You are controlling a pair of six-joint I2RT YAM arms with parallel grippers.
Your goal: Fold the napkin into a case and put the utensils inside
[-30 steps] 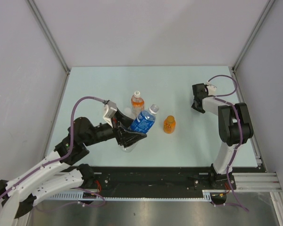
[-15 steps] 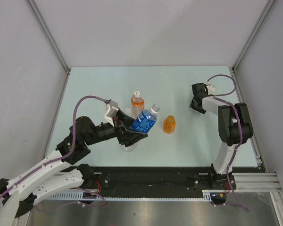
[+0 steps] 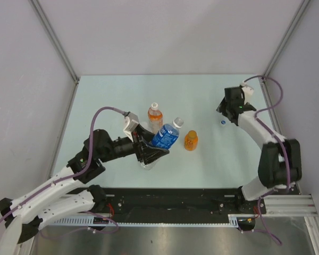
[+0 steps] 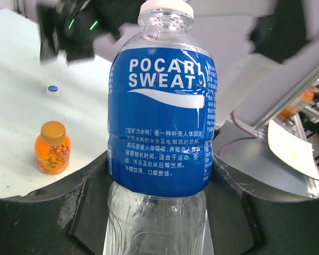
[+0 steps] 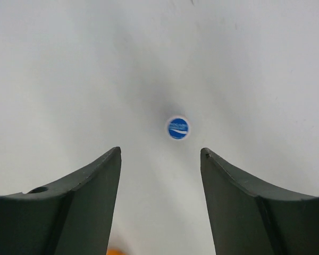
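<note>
No napkin or utensils show in any view. My left gripper [image 3: 153, 147] is shut on a blue-labelled Pocari Sweat bottle [image 3: 164, 136], held tilted above the table; in the left wrist view the bottle [image 4: 162, 117] fills the space between my fingers, gripper [image 4: 160, 164]. My right gripper [image 3: 227, 113] is open and empty, hovering over a small blue bottle cap [image 3: 223, 122] that lies on the table. In the right wrist view the cap [image 5: 177, 128] lies just beyond the open gripper [image 5: 160, 151].
A small orange bottle [image 3: 190, 141] stands right of the held bottle in the top view, but left of it in the left wrist view [image 4: 52, 147]. A white-capped bottle with an orange label [image 3: 155, 117] stands behind it. Grey walls and metal rails border the pale table [image 3: 111, 95].
My right arm has risen, opening away from the table and uncovering the blue cap. My left arm has shifted slightly right with the bottle.
</note>
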